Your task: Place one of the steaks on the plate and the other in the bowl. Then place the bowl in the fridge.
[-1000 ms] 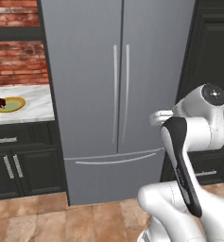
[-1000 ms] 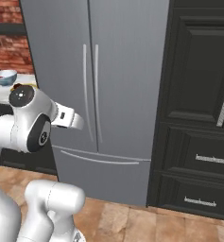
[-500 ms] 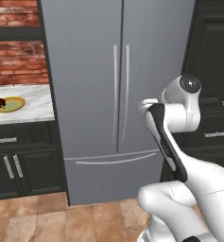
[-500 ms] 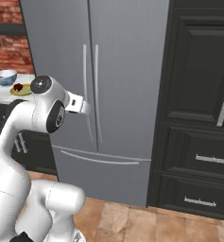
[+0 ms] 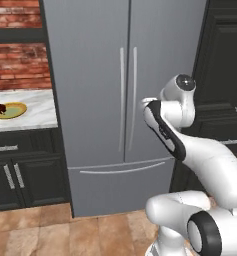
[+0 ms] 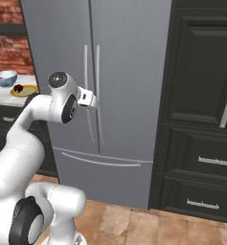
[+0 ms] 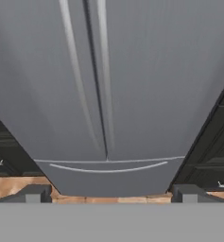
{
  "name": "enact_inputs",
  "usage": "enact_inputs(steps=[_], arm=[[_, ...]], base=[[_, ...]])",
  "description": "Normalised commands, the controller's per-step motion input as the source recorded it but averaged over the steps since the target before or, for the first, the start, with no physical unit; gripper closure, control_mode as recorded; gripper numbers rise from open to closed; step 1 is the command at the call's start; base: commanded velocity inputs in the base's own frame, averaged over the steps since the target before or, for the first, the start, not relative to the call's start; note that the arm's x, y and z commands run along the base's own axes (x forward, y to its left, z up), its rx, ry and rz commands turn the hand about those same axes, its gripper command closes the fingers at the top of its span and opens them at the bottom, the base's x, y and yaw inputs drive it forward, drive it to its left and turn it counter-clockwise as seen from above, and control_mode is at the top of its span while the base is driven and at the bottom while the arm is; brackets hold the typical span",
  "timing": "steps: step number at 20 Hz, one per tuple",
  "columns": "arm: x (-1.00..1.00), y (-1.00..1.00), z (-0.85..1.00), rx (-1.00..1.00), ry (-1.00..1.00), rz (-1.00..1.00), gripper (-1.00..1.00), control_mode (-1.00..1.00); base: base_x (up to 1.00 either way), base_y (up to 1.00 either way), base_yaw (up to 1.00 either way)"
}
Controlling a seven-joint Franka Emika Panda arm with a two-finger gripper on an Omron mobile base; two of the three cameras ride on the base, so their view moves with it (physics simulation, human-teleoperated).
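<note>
Your arm stands raised before the fridge (image 5: 125, 100), both of its doors shut and its two long handles side by side at the centre seam. In the hand view the gripper (image 7: 108, 194) looks at the fridge's lower doors and the bottom drawer, its two finger tips (image 7: 35, 194) set wide apart with nothing between them: the jaws are open and empty.

From the left base view, the plate (image 5: 9, 110) sits on the marble counter (image 5: 35, 107) left of the fridge, well apart from the arm. A dark brown steak (image 5: 0, 108) lies on the plate, toward its left side.

From the right base view, the bowl (image 6: 4, 78) rests on the same counter, left of the fridge and just beside the plate, on the plate's far side from the fridge. The plate shows there as a yellow disc with the dark steak on it. Whether anything lies inside the bowl cannot be told at this size.

Red brick wall (image 5: 17, 65) backs the counter left of the fridge. Dark cabinets (image 6: 201, 119) with silver handles stand right of the fridge, and dark drawers sit below the counter to its left. The floor in front of the fridge is brown tile (image 5: 65, 230).
</note>
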Motion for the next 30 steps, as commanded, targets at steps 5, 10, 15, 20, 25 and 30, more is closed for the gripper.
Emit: enact_inputs(steps=[5, 10, 15, 20, 25, 30], arm=[[0.65, 0.00, -0.29, 0.00, 0.00, 0.05, -1.00, -1.00], [0.58, 0.00, -0.19, -0.01, 0.00, 0.00, -1.00, -1.00], [0.57, 0.00, -0.25, -0.01, 0.00, 0.00, -1.00, -1.00], [0.59, 0.00, -0.23, 0.00, 0.00, 0.00, -1.00, -1.00], [0.45, 0.00, -0.16, 0.00, 0.00, 0.00, -1.00, -1.00], [0.50, 0.00, -0.25, 0.00, 0.00, 0.00, -1.00, -1.00]], base=[[0.00, 0.00, 0.00], [0.00, 0.00, 0.00], [0.00, 0.00, 0.00], [0.00, 0.00, 0.00], [0.00, 0.00, 0.00], [0.00, 0.00, 0.00]])
